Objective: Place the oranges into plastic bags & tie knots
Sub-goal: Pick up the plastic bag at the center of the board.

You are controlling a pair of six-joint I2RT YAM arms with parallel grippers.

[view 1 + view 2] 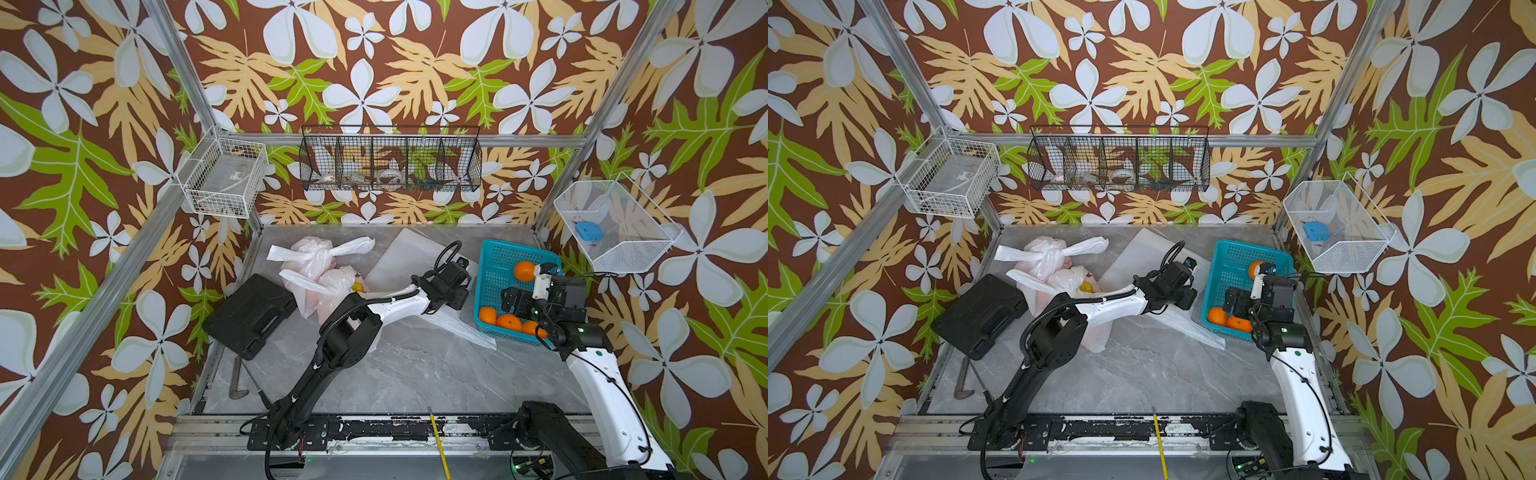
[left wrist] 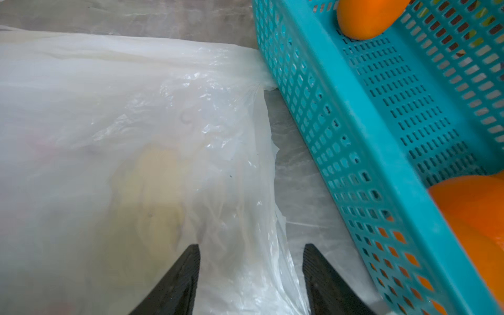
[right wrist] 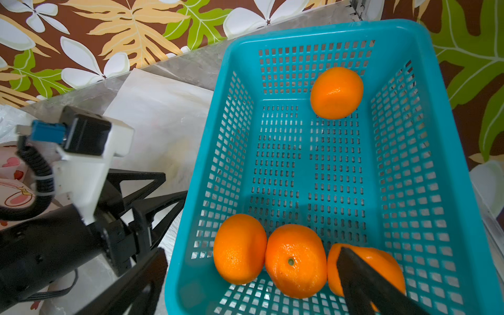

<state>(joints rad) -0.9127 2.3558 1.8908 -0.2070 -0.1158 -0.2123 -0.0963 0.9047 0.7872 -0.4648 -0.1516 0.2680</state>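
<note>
In teal basket (image 3: 321, 30), four oranges (image 3: 296, 260)

The left arm (image 1: 309, 376) and right arm (image 1: 582, 334) are black with a white shell each. A ribbed black hose (image 1: 332, 322) arches behind the left shell (image 1: 401, 305). The right shell (image 1: 598, 386) carries a green dot (image 1: 599, 353) and a thin black cable (image 1: 614, 381). Left gripper (image 2: 250, 246) fingers (image 2: 177, 281) are black, ribbed, tapered.
</note>
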